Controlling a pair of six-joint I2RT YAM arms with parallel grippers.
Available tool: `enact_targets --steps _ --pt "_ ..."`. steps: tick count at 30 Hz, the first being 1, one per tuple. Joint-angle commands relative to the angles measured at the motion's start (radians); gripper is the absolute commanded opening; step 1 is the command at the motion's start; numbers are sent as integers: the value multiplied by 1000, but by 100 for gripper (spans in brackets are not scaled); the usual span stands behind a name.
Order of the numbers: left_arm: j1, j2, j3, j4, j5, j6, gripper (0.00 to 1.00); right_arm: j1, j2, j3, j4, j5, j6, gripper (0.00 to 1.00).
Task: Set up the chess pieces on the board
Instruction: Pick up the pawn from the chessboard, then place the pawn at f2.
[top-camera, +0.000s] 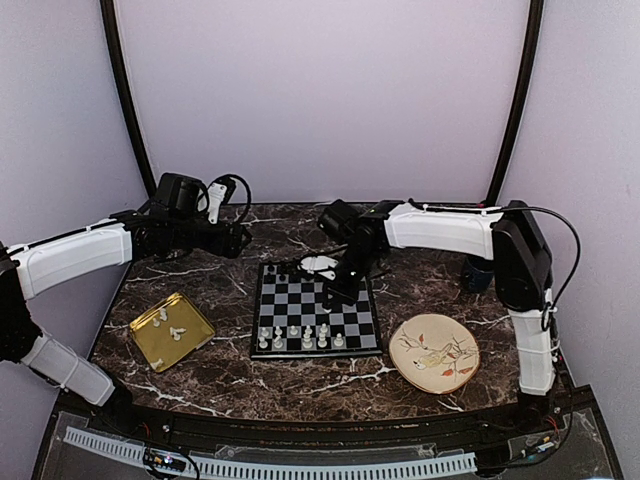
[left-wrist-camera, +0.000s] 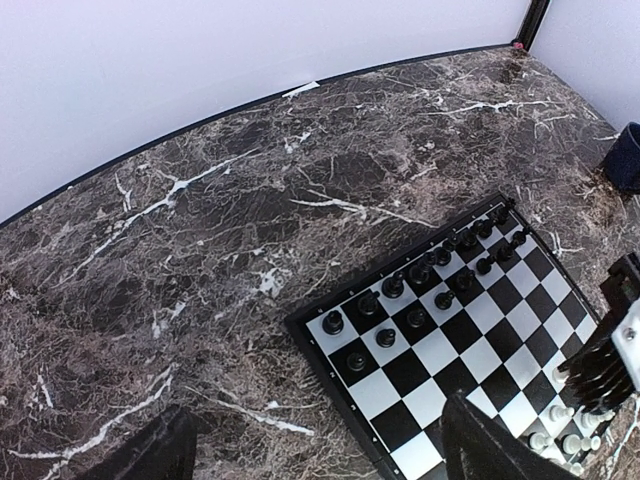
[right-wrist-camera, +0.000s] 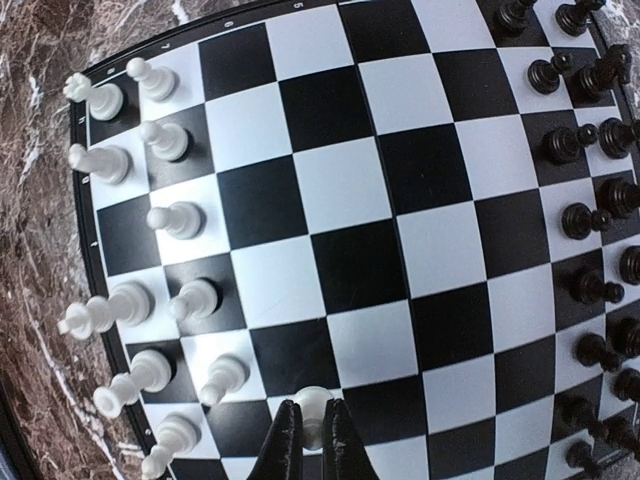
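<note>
Left gripper fingers sit at the bottom edge of its own wrist view, spread wide, nothing between them; that arm is stretched level over the far-left table, wrist aimed right, with the board corner just ahead of the fingertips. Reads as parked clear so the other arm gets the board. Near side of that hand: gold tray with a couple of small white bits in it, probably chessmen waiting for pickup, well apart from both sets of fingers. On the board, white chessmen stand in two columns left of the right fingers, with gaps; black chessmen are lined up far right of them, on the opposite edge. Right gripper is pinched tight on a white pawn, pads on its stem under the head, pawn upright and just right of the front white column. Held vertical so it lands standing, I'd guess; can't tell if the base touches the board. Right arm comes in from the right, forearm level, wrist bent steeply down over the board. Plate lies right of those fingers, off the board, not involved
</note>
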Motion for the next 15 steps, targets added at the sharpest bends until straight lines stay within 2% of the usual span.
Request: enact_targets --steps 1,7,15 --pt "2 -22 11 -4 10 14 87 5 -108 -87 22 18 -16 0" --pt "3 -12 16 -12 7 17 87 6 -152 -174 39 1 -34 0" --pt "2 -6 20 -20 6 21 88 10 -117 -174 25 -38 -43 0"
